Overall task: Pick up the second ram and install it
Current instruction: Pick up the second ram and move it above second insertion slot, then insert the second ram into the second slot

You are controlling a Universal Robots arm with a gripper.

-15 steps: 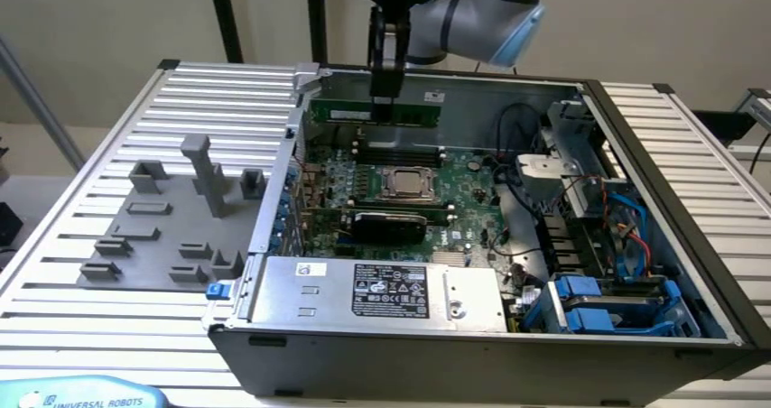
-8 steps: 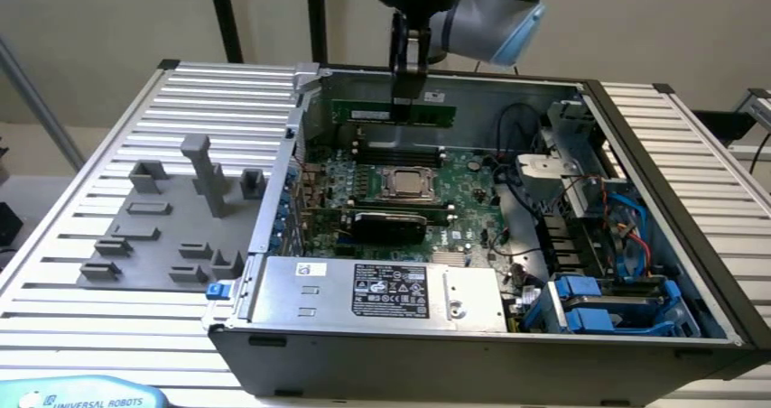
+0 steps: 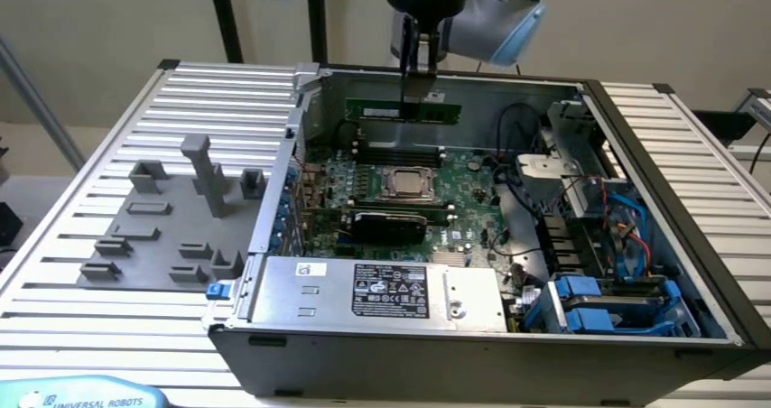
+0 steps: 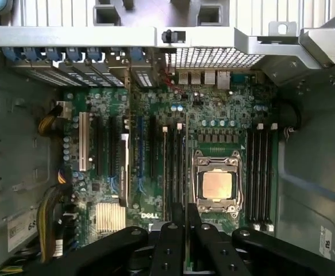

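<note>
The ram [image 3: 404, 110] was gripped by its upper edge in the closed tool [image 3: 417, 92], hung just under the fingertips and above the motherboard [image 3: 416, 196]. The step would likely be done best with the ram kept level and squared over the slots [image 4: 173, 172], no twist allowed. Its long axis was held horizontal, running across the exterior view, apparently parallel to those slots.

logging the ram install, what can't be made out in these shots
- Exterior view: which slot lies under the second ram; the stick and the gripper shut on it show against the case's far side wall, not against the board.
- Wrist view: the stick between the fingers, edge-on and too thin to tell from the motherboard slots.
- Exterior view: the power supply label text, too small.
</note>
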